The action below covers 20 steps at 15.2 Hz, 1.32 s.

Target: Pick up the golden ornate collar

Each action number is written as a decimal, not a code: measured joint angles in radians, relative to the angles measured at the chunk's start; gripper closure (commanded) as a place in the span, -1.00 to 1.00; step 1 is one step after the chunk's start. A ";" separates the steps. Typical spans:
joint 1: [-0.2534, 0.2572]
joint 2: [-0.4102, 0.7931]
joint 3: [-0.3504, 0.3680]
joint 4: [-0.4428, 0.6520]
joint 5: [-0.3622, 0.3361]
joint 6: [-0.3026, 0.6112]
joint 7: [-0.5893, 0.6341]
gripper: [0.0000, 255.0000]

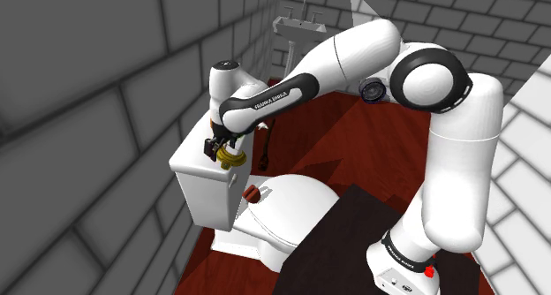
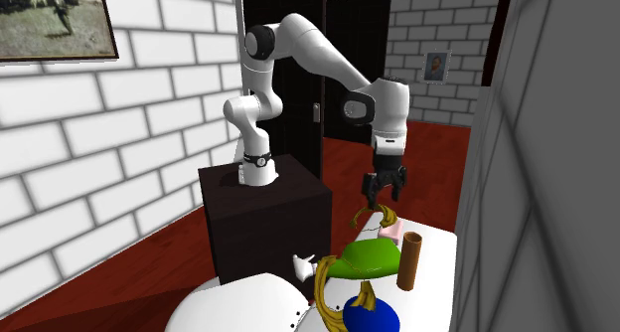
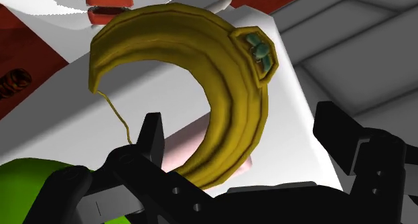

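Note:
The golden ornate collar (image 3: 228,75), a curved band with a green gem setting, lies on the white toilet tank lid (image 1: 190,156), partly over a pink block (image 3: 177,149). My gripper (image 3: 242,125) is open just above it, and the collar's lower end runs between the two fingers without touching either. In the shoulder view the gripper (image 1: 221,148) hangs right over the collar (image 1: 232,158) at the tank's near end. The second exterior view shows the gripper (image 2: 383,189) a little above the collar (image 2: 374,219).
On the tank lid near the collar sit a green object (image 2: 370,260), a brown cylinder (image 2: 409,258) and a blue object (image 2: 370,318). A grey brick wall (image 1: 88,117) runs close behind the tank. The toilet seat lid (image 1: 296,205) and my dark stand (image 1: 353,227) lie below.

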 measured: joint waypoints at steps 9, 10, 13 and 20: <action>0.000 0.007 -0.001 -0.002 -0.002 0.012 0.000 1.00; 0.000 0.007 -0.001 -0.002 -0.002 0.012 0.000 1.00; -0.001 -0.003 0.000 0.000 0.001 -0.002 -0.002 1.00; -0.003 -0.044 0.008 0.037 0.016 -0.079 -0.014 1.00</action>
